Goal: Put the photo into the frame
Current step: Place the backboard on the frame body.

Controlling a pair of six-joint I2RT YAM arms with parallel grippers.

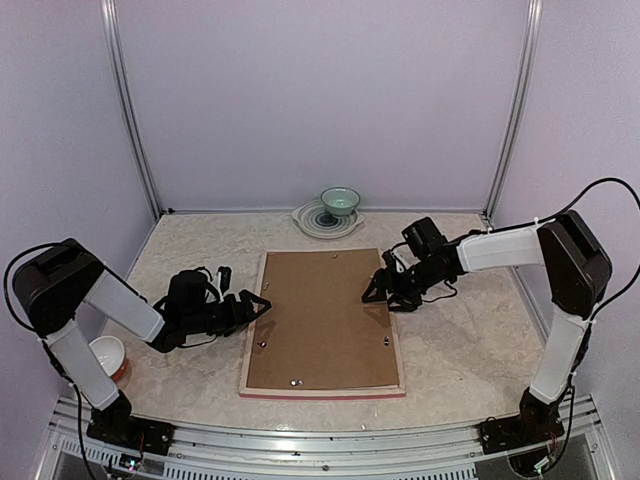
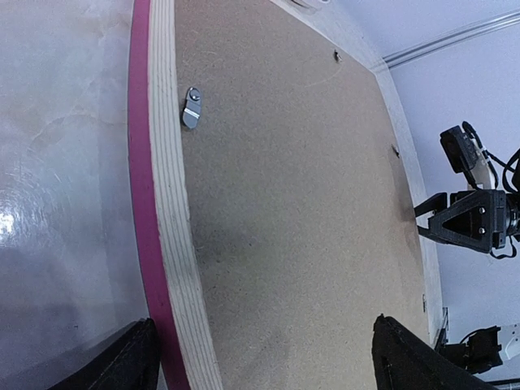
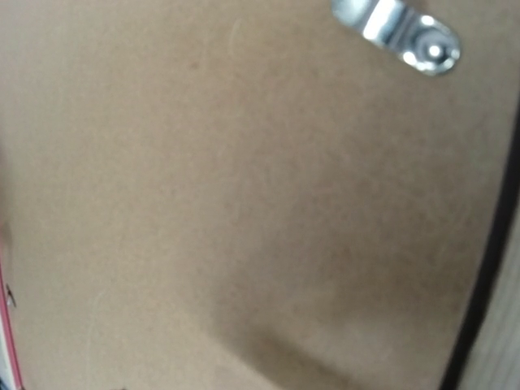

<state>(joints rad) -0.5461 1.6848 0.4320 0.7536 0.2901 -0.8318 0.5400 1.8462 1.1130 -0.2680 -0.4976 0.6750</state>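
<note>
I see the frame (image 1: 320, 391) face down on the table (image 1: 460, 340), backing (image 1: 320, 315) seated, photo hidden; left gripper (image 1: 258, 310) spread astride its left rail, right gripper (image 1: 374, 288) open over the right edge; likely light, stiff, thin-railed: pinch a rail.

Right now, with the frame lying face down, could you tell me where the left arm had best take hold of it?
Probably the left long rail of the frame, approached from its outer left side. It lies flat on the table and the backing fills its middle, so only that thin outer edge is free. The open left gripper has that rail between its fingers.
</note>
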